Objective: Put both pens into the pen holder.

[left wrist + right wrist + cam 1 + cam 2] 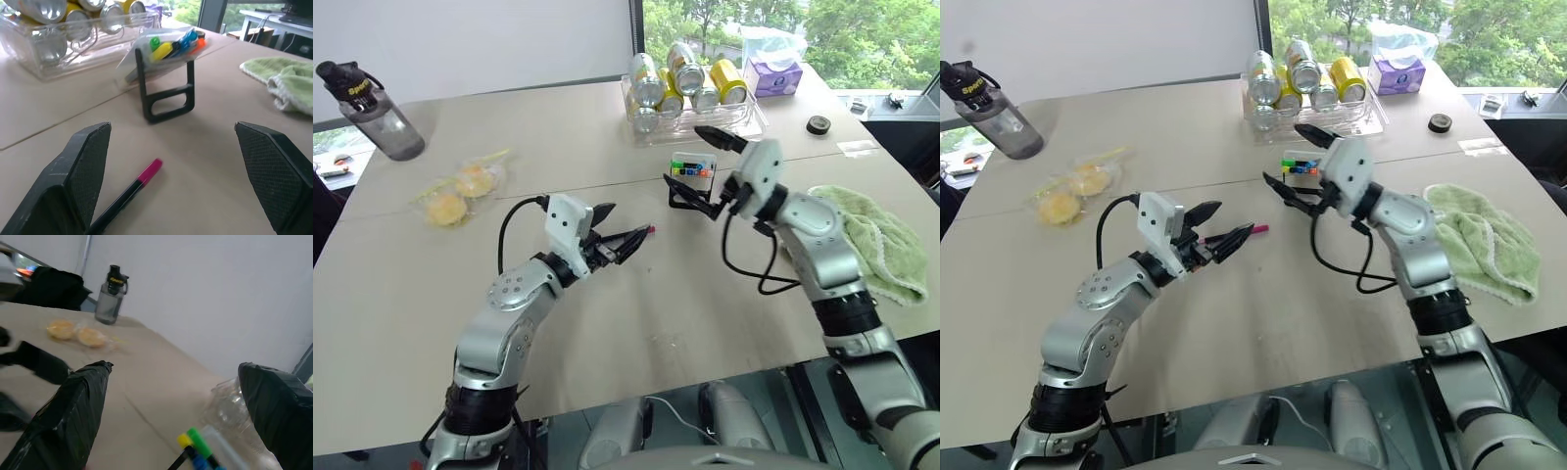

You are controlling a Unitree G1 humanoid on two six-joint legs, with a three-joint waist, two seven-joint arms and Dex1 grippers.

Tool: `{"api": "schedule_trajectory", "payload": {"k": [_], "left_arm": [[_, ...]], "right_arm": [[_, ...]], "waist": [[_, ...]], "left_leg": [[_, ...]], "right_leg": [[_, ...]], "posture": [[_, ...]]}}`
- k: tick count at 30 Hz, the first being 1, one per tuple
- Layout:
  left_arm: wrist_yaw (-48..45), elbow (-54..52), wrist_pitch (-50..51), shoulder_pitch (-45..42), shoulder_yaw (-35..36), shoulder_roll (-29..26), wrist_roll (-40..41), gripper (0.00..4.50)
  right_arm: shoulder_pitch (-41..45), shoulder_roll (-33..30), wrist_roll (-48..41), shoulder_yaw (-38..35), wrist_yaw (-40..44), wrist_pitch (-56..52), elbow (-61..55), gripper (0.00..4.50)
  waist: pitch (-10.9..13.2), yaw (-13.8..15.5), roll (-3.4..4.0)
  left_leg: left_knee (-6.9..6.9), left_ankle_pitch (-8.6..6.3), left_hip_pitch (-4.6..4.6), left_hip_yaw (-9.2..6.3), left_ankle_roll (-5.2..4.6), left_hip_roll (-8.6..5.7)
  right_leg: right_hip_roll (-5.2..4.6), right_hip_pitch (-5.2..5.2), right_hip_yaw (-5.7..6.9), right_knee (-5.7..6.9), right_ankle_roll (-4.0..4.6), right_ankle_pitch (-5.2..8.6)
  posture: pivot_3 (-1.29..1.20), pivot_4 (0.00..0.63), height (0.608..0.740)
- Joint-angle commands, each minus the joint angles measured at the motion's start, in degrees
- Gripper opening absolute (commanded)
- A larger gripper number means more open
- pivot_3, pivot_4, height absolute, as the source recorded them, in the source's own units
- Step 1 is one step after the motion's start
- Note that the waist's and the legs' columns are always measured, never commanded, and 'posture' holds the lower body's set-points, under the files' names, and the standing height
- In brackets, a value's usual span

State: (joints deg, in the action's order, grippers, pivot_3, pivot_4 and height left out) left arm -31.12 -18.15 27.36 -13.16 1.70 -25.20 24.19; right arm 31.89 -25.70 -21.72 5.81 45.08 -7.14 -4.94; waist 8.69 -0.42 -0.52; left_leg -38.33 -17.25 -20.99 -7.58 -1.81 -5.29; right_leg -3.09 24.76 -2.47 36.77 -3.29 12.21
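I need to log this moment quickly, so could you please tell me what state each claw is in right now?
Left claw: open, holding nothing; the pink-capped pen lies on the table between its fingers.
Right claw: open, empty, by the pen holder.

The two eye views look forward and down from the head over the bench [607, 323], sharing both arms, the pen holder [692, 168] and the tray of cans [690, 116]. The left wrist view looks low along the bench, close to the same pen holder and cans. The right wrist view faces back across the bench toward the water bottle [110, 294], which the eye views show at far left.
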Motion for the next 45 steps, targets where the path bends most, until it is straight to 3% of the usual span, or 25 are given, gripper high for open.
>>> {"api": "schedule_trajectory", "payload": {"k": [1, 6, 12, 19, 20, 22, 28, 29, 31, 37, 45], "left_arm": [[-3.99, 4.87, -3.25, -2.27, 1.10, -2.53, -1.17, 4.20], [-11.81, 18.51, -7.36, -6.19, -0.38, -6.32, -3.69, 4.20], [-26.91, 35.52, -13.58, -12.87, -6.30, -12.50, -9.42, 4.20], [-37.59, 49.03, -22.85, -20.64, -13.90, -16.96, -18.83, 4.20], [-37.71, 50.15, -23.73, -21.54, -13.97, -16.71, -19.37, 3.67], [-38.13, 51.25, -24.54, -22.63, -14.03, -16.32, -19.75, 3.03], [-37.79, 47.09, -23.85, -21.03, -13.00, -16.02, -19.31, 0.23], [-37.31, 46.11, -23.58, -20.55, -12.61, -16.04, -19.14, 0.05], [-35.98, 43.16, -22.08, -19.18, -10.95, -15.61, -17.70, 0.05], [-31.46, 26.65, -6.55, -13.97, -2.02, -10.25, -3.63, 0.05], [-21.06, 6.57, 9.57, -7.12, 3.78, -0.88, 13.09, 0.05]], "right_arm": [[-3.70, -7.08, -8.84, -4.55, 4.76, -11.32, -9.92, 4.47], [-14.14, -17.18, -14.68, -8.11, 9.13, -20.76, -17.57, 4.47], [-19.03, -18.24, -16.25, -10.07, 7.29, -23.75, -21.68, 4.47], [-21.76, -19.96, -15.17, -11.72, 6.67, -24.75, -22.60, 4.47], [-22.06, -20.29, -14.72, -11.77, 6.71, -24.56, -22.51, 4.50], [-22.36, -20.50, -14.20, -11.79, 6.82, -24.19, -22.30, 4.50], [-21.55, -19.83, -13.84, -11.16, 6.64, -24.41, -22.09, 4.50], [-21.31, -19.77, -13.78, -10.95, 6.72, -24.44, -21.93, 4.50], [-20.58, -19.60, -13.59, -10.37, 6.60, -24.87, -21.46, 4.50], [-16.19, -13.24, -18.49, -9.34, 0.06, -32.53, -21.14, 4.50], [-11.65, 1.86, -31.71, -13.51, -18.28, -47.01, -19.34, 4.50]], "waist": [[0.01, 0.06, 0.01], [0.01, -0.11, 0.02], [0.03, -0.27, 0.02], [0.03, -0.27, -0.01], [0.02, -0.29, 0.00], [0.01, -0.29, 0.02], [0.01, -0.28, 0.01], [0.01, -0.30, 0.01], [0.01, -0.35, 0.01], [0.03, -0.21, -0.02], [0.03, -0.25, -0.02]], "left_leg": [[0.01, 0.00, -0.02, -0.02, 0.00, 0.00], [0.02, -0.01, -0.02, 0.00, -0.01, 0.01], [-0.03, -0.01, -0.02, 0.01, -0.01, 0.02], [-0.02, -0.01, -0.04, -0.03, -0.02, -0.01], [-0.01, -0.01, -0.03, -0.02, -0.02, -0.01], [-0.01, -0.01, -0.02, -0.02, -0.02, 0.00], [-0.07, 0.00, 0.13, -0.04, -0.02, 0.01], [-0.08, 0.01, 0.13, -0.03, -0.01, 0.01], [-0.08, 0.01, 0.12, -0.03, 0.00, 0.01], [-0.10, 0.02, -0.08, -0.07, 0.00, 0.02], [-0.13, 0.02, -0.24, -0.14, 0.01, 0.02]], "right_leg": [[0.00, 0.00, 0.02, -0.02, 0.00, 0.00], [-0.02, 0.00, 0.01, -0.04, 0.00, 0.00], [-0.02, 0.00, 0.04, 0.03, -0.01, 0.00], [-0.07, 0.00, 0.05, -0.02, -0.01, 0.00], [-0.06, 0.00, 0.03, -0.02, -0.01, 0.00], [-0.06, 0.00, 0.04, 0.01, -0.01, 0.00], [-0.05, -0.14, 0.07, 0.16, 0.01, -0.03], [-0.05, -0.14, 0.06, 0.17, 0.01, -0.03], [-0.04, -0.12, 0.06, 0.17, 0.01, -0.03], [-0.04, 0.02, 0.08, 0.10, 0.01, -0.03], [-0.05, 0.12, 0.09, 0.06, 0.01, -0.03]], "posture": [[0.00, 0.150, 0.739], [0.00, 0.150, 0.739], [0.00, 0.150, 0.739], [0.00, 0.150, 0.739], [0.00, 0.150, 0.739], [0.00, 0.150, 0.739], [0.00, 0.150, 0.739], [0.00, 0.150, 0.739], [0.00, 0.150, 0.739], [0.00, 0.150, 0.739], [0.00, 0.150, 0.739]]}}
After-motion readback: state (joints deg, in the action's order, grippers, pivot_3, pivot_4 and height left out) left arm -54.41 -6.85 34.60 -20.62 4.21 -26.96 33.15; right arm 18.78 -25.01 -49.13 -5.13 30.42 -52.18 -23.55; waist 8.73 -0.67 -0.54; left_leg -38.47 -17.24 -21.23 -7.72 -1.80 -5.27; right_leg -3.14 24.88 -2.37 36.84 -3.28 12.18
